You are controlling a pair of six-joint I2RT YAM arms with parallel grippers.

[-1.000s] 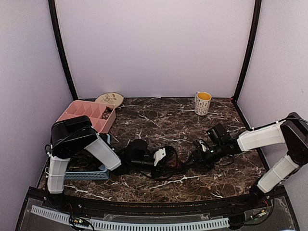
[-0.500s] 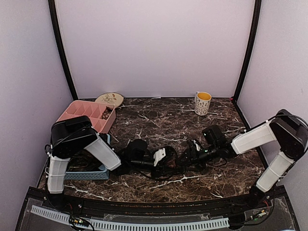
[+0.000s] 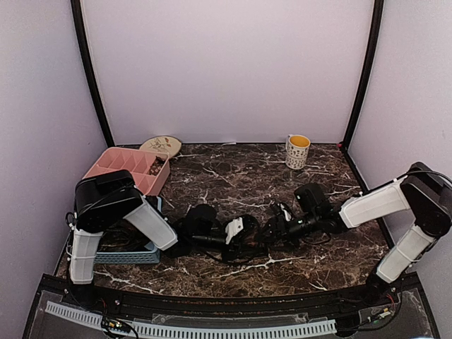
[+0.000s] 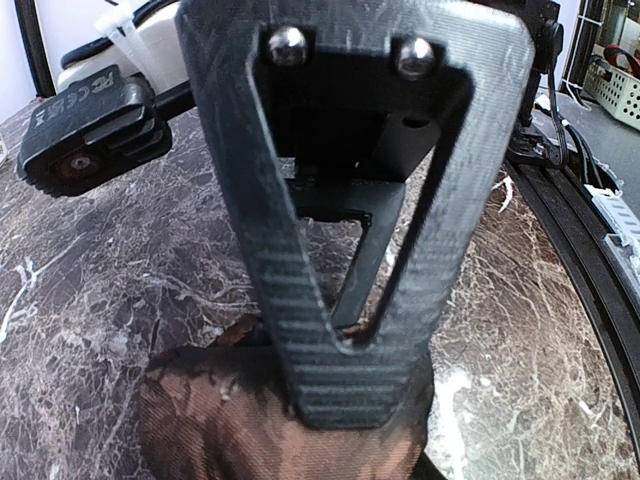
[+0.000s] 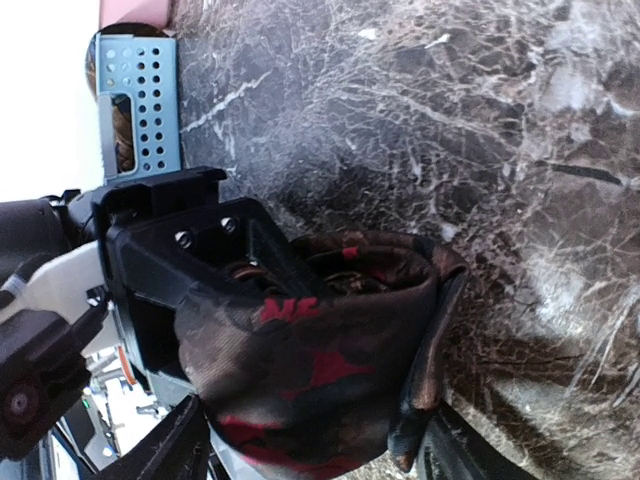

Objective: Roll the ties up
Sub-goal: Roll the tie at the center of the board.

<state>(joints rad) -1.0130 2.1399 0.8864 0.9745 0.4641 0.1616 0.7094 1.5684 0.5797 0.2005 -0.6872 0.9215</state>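
Both arms stretch low across the dark marble tabletop (image 3: 233,176), the left fingers (image 4: 340,370) clamped on the reddish-brown patterned fabric tie (image 5: 300,370) at mid-table, the right fingers (image 5: 175,455) spread around its roll.

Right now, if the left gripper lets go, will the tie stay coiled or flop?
Likely flops: the tie sags in soft, loose folds around the left gripper. Nothing visibly pins the wraps, so they'd probably unroll.

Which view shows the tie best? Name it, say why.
Right wrist: the tie fills the frame, with its red-on-brown pattern and coiled folds clear. Left wrist shows only a brown patch at the frame's bottom. Top external shows just a dark lump.
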